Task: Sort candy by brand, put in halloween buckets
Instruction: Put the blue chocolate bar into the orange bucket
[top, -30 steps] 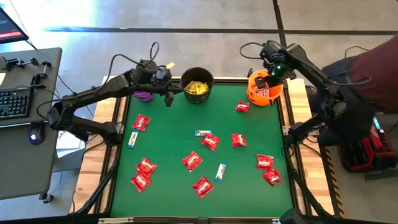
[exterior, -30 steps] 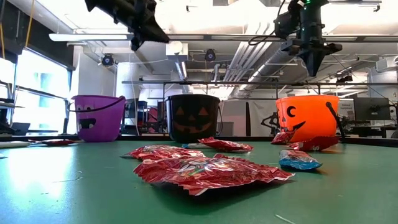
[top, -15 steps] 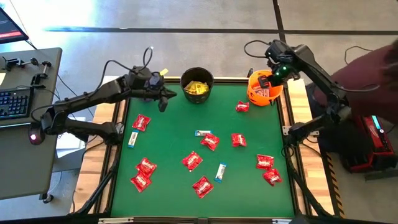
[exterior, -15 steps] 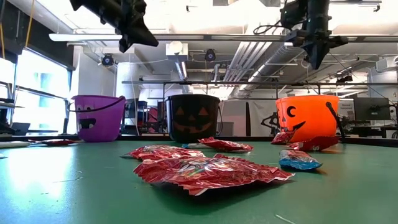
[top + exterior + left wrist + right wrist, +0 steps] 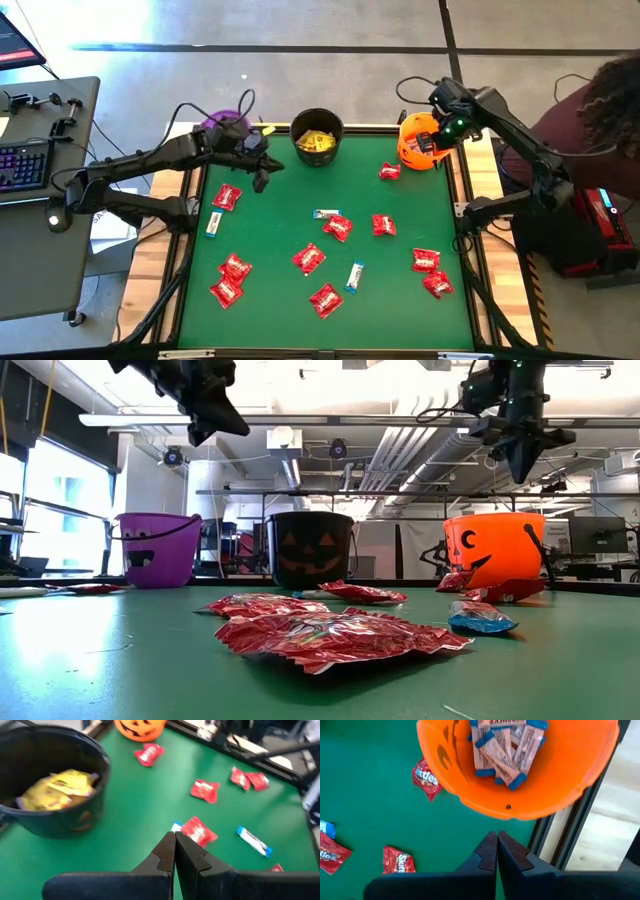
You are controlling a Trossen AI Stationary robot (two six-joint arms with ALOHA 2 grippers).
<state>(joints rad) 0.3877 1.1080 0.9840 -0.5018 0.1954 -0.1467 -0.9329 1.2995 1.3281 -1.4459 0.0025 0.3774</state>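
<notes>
Left gripper (image 5: 262,172) hangs above the far left part of the green table (image 5: 400,310), between the purple bucket (image 5: 224,125) and the black bucket (image 5: 317,137), fingers pressed together, carrying nothing. Right gripper (image 5: 440,128) sits high over the orange bucket (image 5: 425,142) at the far right corner, also pinched closed and empty.

Nearest the front edge, red packets (image 5: 326,299) are scattered loose, roughly ten of them across the table, none sorted as far as I can see. Three white-and-blue bars also lie loose: one near the middle front (image 5: 355,276), one by the left edge (image 5: 214,224), one mid-table (image 5: 325,213) touching a red packet. One red packet (image 5: 390,171) lies just beside the orange bucket.

Farther back, the black bucket holds yellow packets (image 5: 62,787), and no yellow ones show on the table, so that kind looks done. Orange bucket holds several white-and-blue bars (image 5: 502,745). Purple bucket's contents can't be seen.

Judging by this, well under half done: all the red packets and three bars are left.
</notes>
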